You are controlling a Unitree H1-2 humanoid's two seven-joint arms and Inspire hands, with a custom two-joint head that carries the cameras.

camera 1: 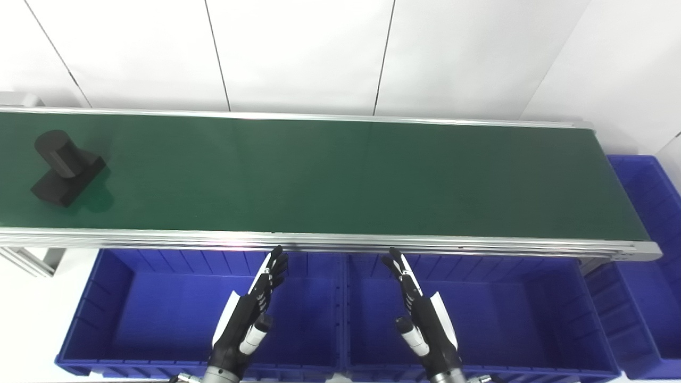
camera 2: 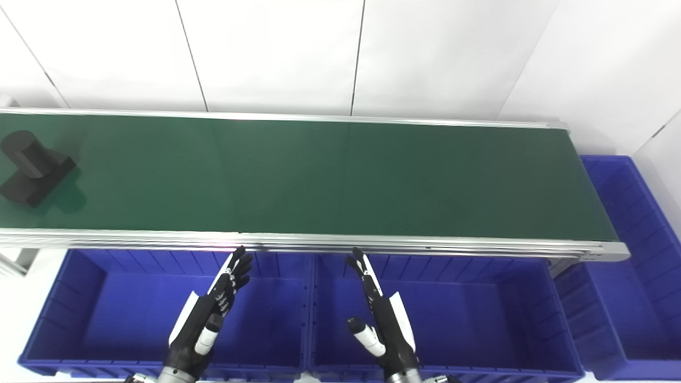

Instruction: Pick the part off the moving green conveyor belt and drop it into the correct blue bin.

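Observation:
A black part (camera 1: 65, 166), a short cylinder on a square block, lies at the far left of the green conveyor belt (camera 1: 340, 175). My left hand (camera 1: 250, 314) hovers open over the left blue bin (camera 1: 133, 314), fingers stretched toward the belt's near rail. My right hand (camera 1: 420, 314) is open too, above the middle blue bin (camera 1: 505, 319). Both hands hold nothing and are far from the part. A third blue bin (camera 1: 649, 229) stands past the belt's right end.
An aluminium rail (camera 1: 340, 242) runs along the belt's near edge, just ahead of my fingertips. White wall panels (camera 1: 298, 53) rise behind the belt. A metal frame leg (camera 1: 32, 260) shows at the lower left.

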